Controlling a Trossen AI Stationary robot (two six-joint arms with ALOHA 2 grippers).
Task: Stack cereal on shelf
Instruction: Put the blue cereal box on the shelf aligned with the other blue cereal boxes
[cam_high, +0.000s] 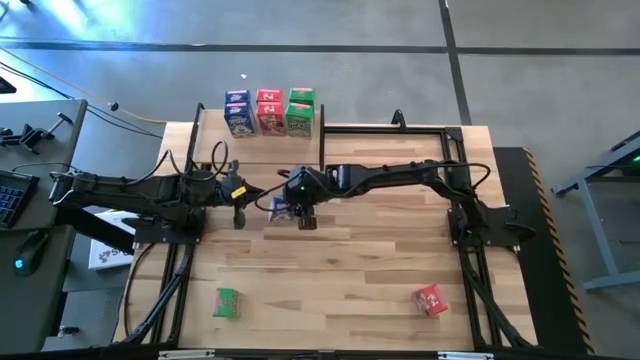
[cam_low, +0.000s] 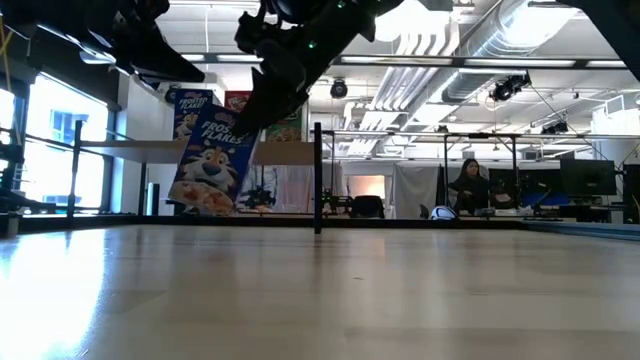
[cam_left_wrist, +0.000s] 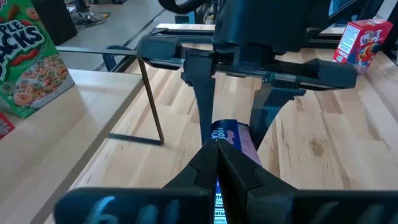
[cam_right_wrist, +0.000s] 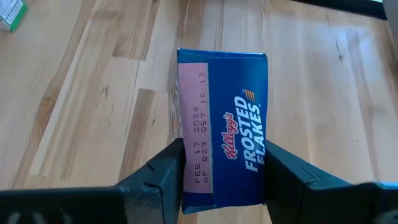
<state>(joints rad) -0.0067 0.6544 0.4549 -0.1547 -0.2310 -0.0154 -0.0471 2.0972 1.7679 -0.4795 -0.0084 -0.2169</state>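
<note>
Tabletop (cam_right_wrist: 93, 93) below; right fingers (cam_right_wrist: 224, 168) clamp blue box (cam_right_wrist: 224, 124) by its broad faces. Light, crushable card: grip gently. Left fingers (cam_left_wrist: 217, 163) shut, empty.

high view: straight down over the whole table (cam_high: 350, 250). low view: at table-top height, level across the table toward the shelf (cam_low: 200, 150) and the room beyond. wrist views: close above the table, both sharing the blue cereal box (cam_right_wrist: 224, 124) at the table's middle.
</note>
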